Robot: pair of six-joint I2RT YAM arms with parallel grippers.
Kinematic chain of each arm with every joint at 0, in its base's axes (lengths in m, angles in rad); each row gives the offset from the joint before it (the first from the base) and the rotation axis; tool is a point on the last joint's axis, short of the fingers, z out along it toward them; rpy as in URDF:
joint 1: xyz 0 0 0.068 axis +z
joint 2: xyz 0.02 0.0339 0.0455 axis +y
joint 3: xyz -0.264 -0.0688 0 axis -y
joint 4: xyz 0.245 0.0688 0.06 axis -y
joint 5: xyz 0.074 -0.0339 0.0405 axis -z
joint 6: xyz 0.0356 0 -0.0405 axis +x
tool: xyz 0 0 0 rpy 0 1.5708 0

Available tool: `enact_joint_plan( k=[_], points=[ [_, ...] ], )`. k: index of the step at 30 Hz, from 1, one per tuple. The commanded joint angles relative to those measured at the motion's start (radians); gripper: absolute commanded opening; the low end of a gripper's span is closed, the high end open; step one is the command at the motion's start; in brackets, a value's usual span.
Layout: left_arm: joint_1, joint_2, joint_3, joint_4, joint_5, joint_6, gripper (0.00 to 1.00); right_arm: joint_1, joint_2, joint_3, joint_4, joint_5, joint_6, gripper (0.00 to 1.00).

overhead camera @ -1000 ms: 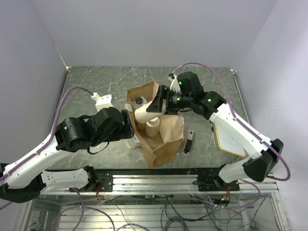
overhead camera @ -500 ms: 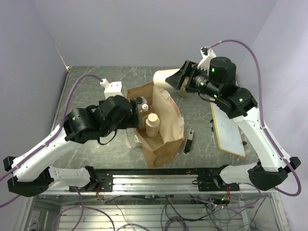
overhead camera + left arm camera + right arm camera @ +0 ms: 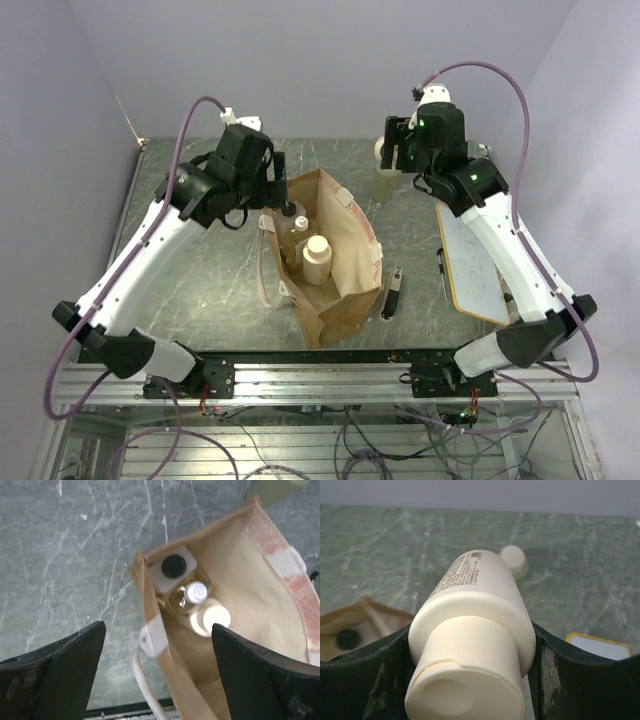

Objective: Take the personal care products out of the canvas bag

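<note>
our right end effector [image 3: 470, 680] grips a cream bottle [image 3: 475, 610] clear of the canvas bag [image 3: 240, 575], nr a standing bottle [image 3: 513, 559] on the tabletop [image 3: 395, 535], prob to group them. left end effector [image 3: 157, 672] gapes wide over three bottles [image 3: 196, 592] inside the bag, not lined up for nxt pick.

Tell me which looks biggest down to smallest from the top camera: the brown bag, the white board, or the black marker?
1. brown bag: looks largest, though it stands tall and nearer the camera, which may make it look bigger.
2. white board: next.
3. black marker: clearly smallest.
</note>
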Motion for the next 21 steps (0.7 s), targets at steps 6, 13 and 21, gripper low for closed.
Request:
enact_joint_plan(
  k=[6, 13, 21],
  points=[
    [0.193, 0.219, 0.222, 0.034, 0.201, 0.199, 0.98, -0.271, 0.144, 0.031, 0.232, -0.095, -0.011, 0.00],
    [0.267, 0.290, 0.248, 0.059, 0.244, 0.210, 0.98, -0.433, 0.266, -0.013, 0.288, -0.284, 0.089, 0.00],
    [0.314, 0.319, 0.245, 0.075, 0.271, 0.188, 0.98, -0.515, 0.429, 0.017, 0.268, -0.432, 0.068, 0.00]
  ],
)
